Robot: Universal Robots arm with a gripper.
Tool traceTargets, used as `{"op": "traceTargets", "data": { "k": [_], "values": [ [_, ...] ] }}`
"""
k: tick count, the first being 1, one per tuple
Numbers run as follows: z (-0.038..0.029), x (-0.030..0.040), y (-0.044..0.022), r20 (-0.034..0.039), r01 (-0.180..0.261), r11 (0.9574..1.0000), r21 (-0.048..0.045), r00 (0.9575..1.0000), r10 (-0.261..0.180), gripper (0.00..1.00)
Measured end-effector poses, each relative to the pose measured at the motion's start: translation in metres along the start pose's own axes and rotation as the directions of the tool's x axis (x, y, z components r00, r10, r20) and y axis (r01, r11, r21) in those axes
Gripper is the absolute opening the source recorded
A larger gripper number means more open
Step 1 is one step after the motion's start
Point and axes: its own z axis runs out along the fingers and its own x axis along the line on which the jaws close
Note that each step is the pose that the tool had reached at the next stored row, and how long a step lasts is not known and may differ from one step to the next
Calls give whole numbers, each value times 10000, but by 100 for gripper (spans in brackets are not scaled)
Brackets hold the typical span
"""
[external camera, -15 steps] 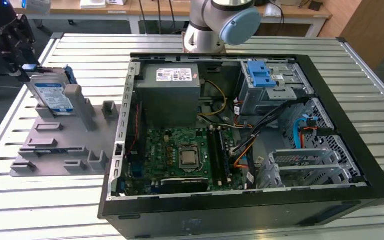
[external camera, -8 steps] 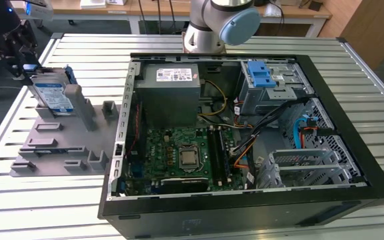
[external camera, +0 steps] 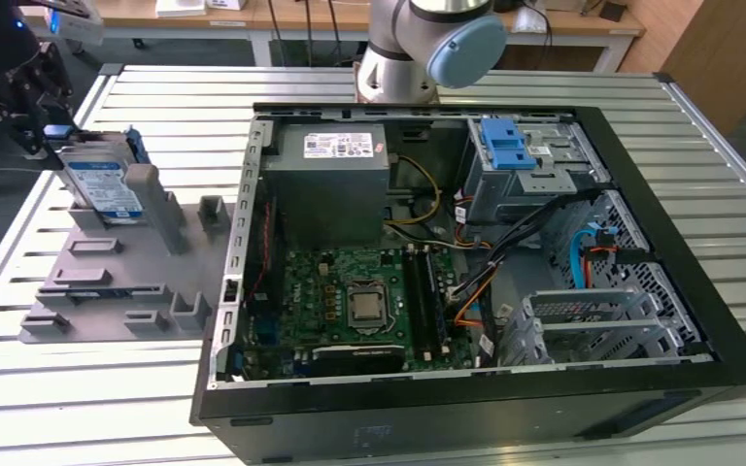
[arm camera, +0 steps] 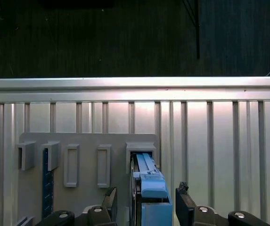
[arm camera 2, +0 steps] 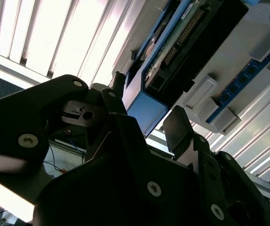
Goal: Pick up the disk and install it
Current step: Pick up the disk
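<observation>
Currently the gripper (external camera: 36, 118) hangs at the far end of the grey fixture plate (external camera: 140, 291), at the exterior view's left, close by the disk (external camera: 104, 186); the disk stands on edge in a slot of that plate, its blue-and-white label showing and a blue carrier bracket framing it; in the first wrist view the fingers (arm camera: 110, 201) are spread wide, one on each side of the disk's blue upper edge, with a gap on both sides, so nothing is gripped; the second wrist view shows the same straddle, a dark pad (arm camera 2: 176, 128) just beside the blue bracket; the plate lies on a slatted metal table (external camera: 62, 398); to the exterior view's right sits the opened computer case (external camera: 684, 320), well apart from the disk, with a silver cage (external camera: 528, 180) bearing a blue latch in its far corner.
</observation>
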Motion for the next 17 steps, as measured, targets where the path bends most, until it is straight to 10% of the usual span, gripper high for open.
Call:
{"op": "traceTargets", "data": {
  "k": [17],
  "values": [
    [75,2,1,-4,2,10000,-4,10000,-2,52]
  ]
}}
